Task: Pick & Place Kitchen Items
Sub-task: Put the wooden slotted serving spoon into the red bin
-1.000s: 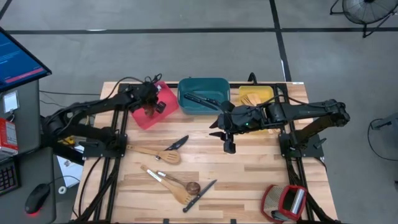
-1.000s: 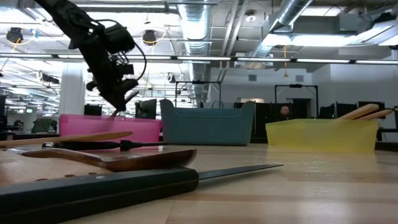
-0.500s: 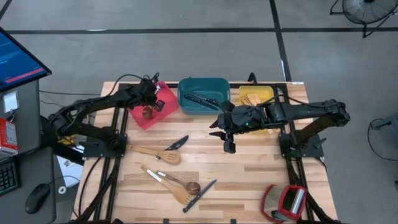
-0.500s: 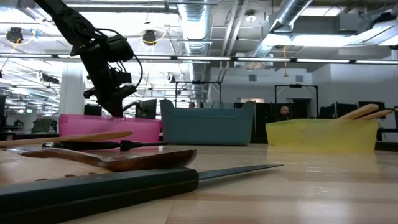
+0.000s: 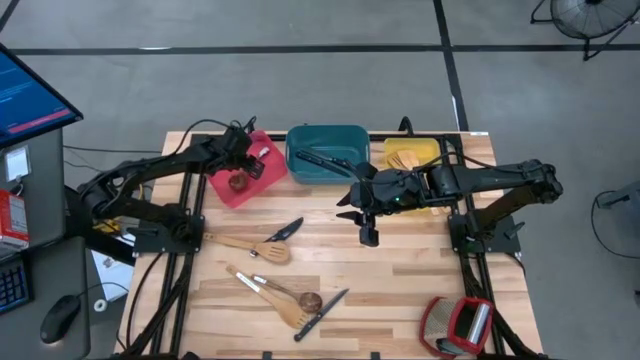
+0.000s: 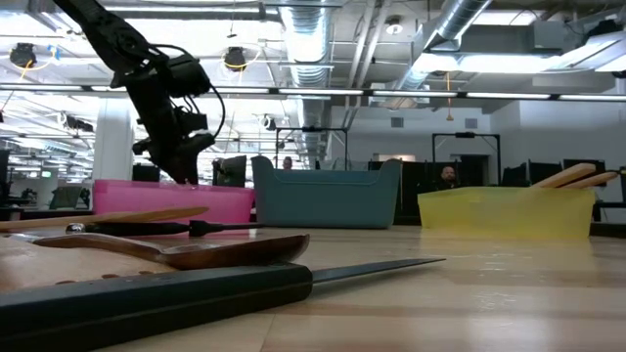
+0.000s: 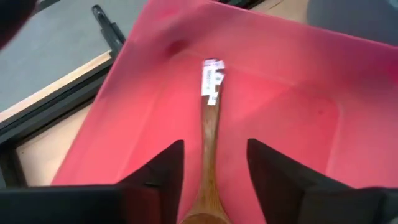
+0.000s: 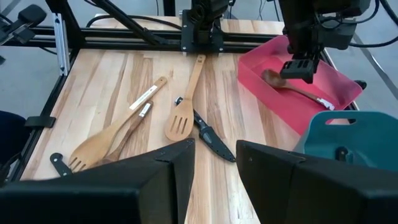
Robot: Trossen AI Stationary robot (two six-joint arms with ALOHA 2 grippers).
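A wooden spoon (image 7: 209,134) lies flat on the floor of the red tray (image 5: 268,158), with a white label at its handle end. My left gripper (image 7: 214,146) hovers open just above it, one finger on each side of the handle and neither touching. Over the middle of the table my right gripper (image 5: 368,236) stands open with nothing between its fingers (image 8: 214,155). On the table lie a slotted spatula (image 5: 250,243), a black-handled knife (image 5: 287,229), more wooden utensils (image 5: 282,297) and a second knife (image 5: 325,310).
The teal tray (image 5: 345,135) holds a black-handled knife, and the yellow tray (image 5: 432,152) holds wooden spatulas; both stand along the far edge. A red-and-silver object (image 5: 458,325) sits at the near right corner. In the low view a knife (image 6: 196,293) lies close in front.
My left gripper has gone down into the red tray with the wooden spoon. The spoon, which hung from it before, now lies on the tray floor between the fingers. My right gripper has kept still.
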